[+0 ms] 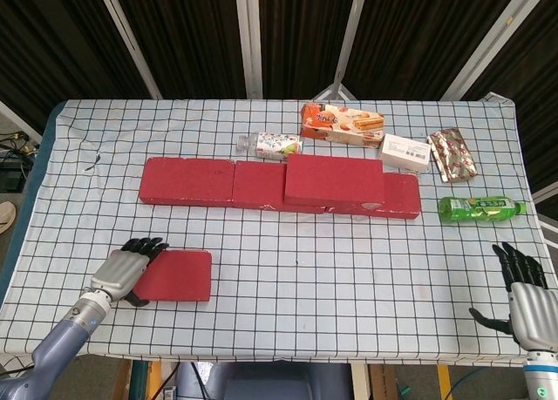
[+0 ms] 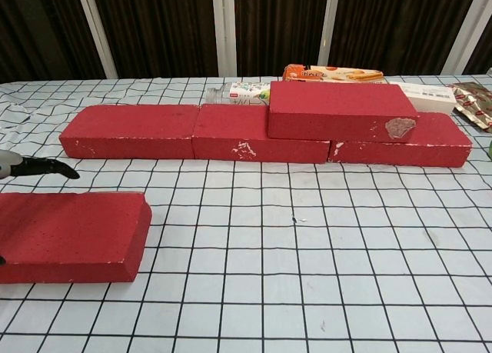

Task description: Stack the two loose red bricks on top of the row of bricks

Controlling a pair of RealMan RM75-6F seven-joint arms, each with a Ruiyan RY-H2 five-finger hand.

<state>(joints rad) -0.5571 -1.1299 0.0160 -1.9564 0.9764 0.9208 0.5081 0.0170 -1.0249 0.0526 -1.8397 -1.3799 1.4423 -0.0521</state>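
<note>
One loose red brick point(image 1: 179, 275) lies flat near the table's front left, also seen in the chest view point(image 2: 69, 235). My left hand point(image 1: 126, 270) hovers over its left end with fingers spread toward the far edge and the thumb on the near side; a dark fingertip point(image 2: 46, 167) shows above the brick, apart from it. The row of red bricks point(image 1: 187, 181) runs across the middle of the table. A second red brick point(image 1: 334, 179) lies stacked on the row's right part point(image 2: 338, 109). My right hand point(image 1: 526, 295) is at the front right, fingers apart, holding nothing.
Behind the row are a small bottle point(image 1: 272, 145), an orange biscuit box point(image 1: 342, 124), a white box point(image 1: 404, 152) and a foil packet point(image 1: 452, 154). A green bottle point(image 1: 479, 210) lies right of the row. The table edge runs close behind both hands.
</note>
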